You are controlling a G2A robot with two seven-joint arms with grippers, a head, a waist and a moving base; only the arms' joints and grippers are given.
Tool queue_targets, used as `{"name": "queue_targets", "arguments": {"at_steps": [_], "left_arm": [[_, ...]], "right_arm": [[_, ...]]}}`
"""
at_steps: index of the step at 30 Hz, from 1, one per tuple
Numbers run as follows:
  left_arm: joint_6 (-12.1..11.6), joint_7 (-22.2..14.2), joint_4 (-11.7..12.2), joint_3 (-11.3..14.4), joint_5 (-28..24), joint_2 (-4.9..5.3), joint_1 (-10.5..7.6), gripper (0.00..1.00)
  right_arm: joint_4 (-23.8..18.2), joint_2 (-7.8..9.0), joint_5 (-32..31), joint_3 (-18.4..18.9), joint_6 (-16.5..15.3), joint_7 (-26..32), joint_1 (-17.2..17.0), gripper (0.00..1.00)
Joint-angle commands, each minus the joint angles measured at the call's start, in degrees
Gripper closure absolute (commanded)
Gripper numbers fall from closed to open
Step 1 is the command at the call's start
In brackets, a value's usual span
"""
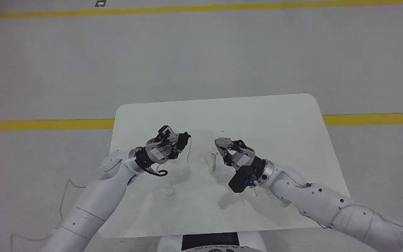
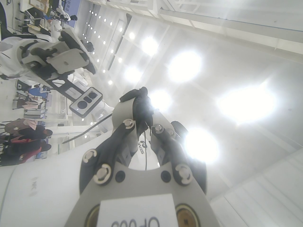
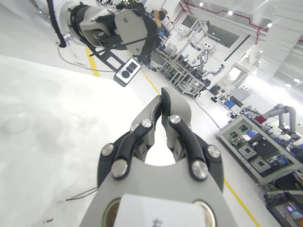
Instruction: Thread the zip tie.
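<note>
Clenches the left gripper point(image 1: 181, 138) on a black zip tie point(image 1: 188, 151), strand hanging just beside the tips. Presses the right gripper point(image 1: 218, 144) shut (pads touching), nearby, well inside the table point(image 1: 283, 120) edges.

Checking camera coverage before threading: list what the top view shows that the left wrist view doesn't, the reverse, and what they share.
Top, not wrist: the white table under both arms. Wrist, not top: bright ceiling lights. Shared: the left gripper shut on the zip tie, and the right gripper opposite it.
</note>
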Motion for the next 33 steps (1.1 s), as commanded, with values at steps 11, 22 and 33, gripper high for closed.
{"name": "queue_targets", "arguments": {"at_steps": [11,22,33], "left_arm": [[0.0,0.0,0.0,0.0,0.0,0.0,0.0,1.0],[0.0,0.0,0.0,0.0,0.0,0.0,0.0,1.0],[0.0,0.0,0.0,0.0,0.0,0.0,0.0,1.0]], "right_arm": [[-0.18,0.06,0.2,0.25,0.0,-0.23,-0.2,0.0],[-0.09,1.1,8.41,8.43,-1.82,-5.64,-4.84,0.0],[-0.19,3.0,12.97,16.13,-4.94,-9.73,-9.47,0.0]]}}
